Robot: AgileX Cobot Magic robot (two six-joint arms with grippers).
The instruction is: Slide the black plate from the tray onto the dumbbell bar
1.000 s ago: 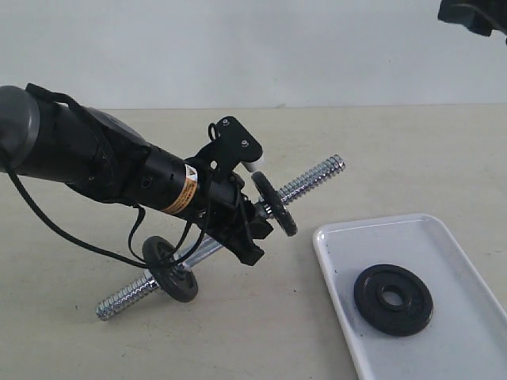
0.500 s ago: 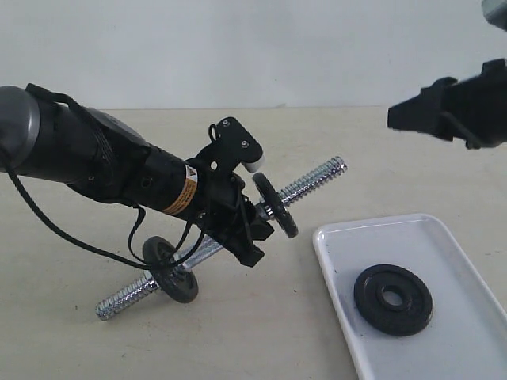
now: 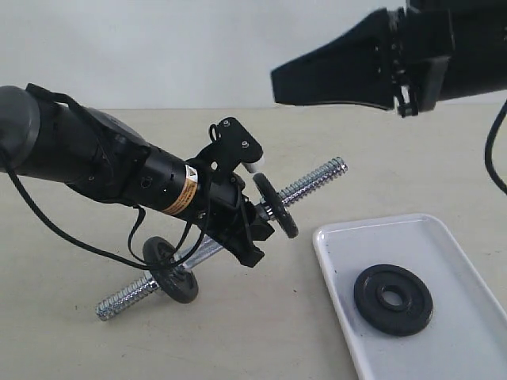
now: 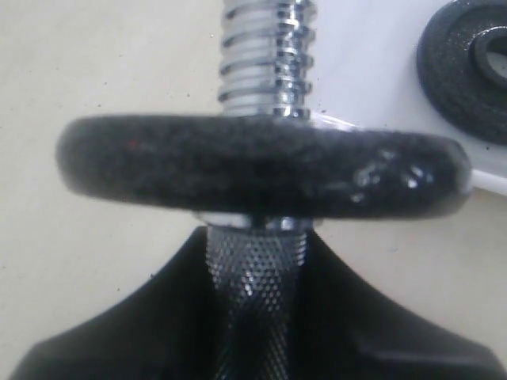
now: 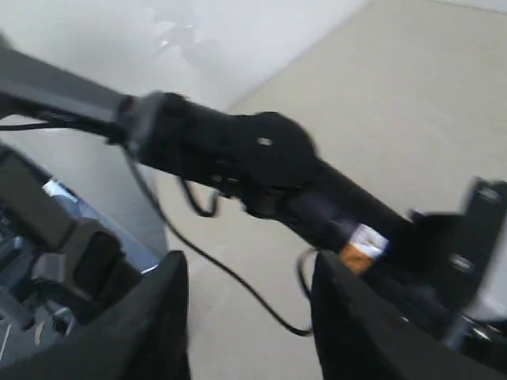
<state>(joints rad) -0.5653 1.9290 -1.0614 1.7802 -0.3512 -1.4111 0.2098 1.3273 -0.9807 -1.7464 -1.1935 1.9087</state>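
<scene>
- Plainly a beige desk [image 3: 380, 150], white wall [image 3: 158, 47] behind.
- Tilted dumbbell bar [image 3: 313, 180], low end on desk, clamped at its knurled middle by left tool [image 3: 253, 229].
- Midair right tool [image 3: 281, 87], fingers apart, holding nothing.
- Flat in tray [image 3: 396, 245]: black plate [image 3: 418, 305].
- Versus earlier: right tool swung in from top-right corner; bar and plate unmoved.

Matte beige tabletop [image 3: 412, 158] filling the lower two thirds of frame, plain white wall [image 3: 119, 47] across the top, soft even light
</scene>
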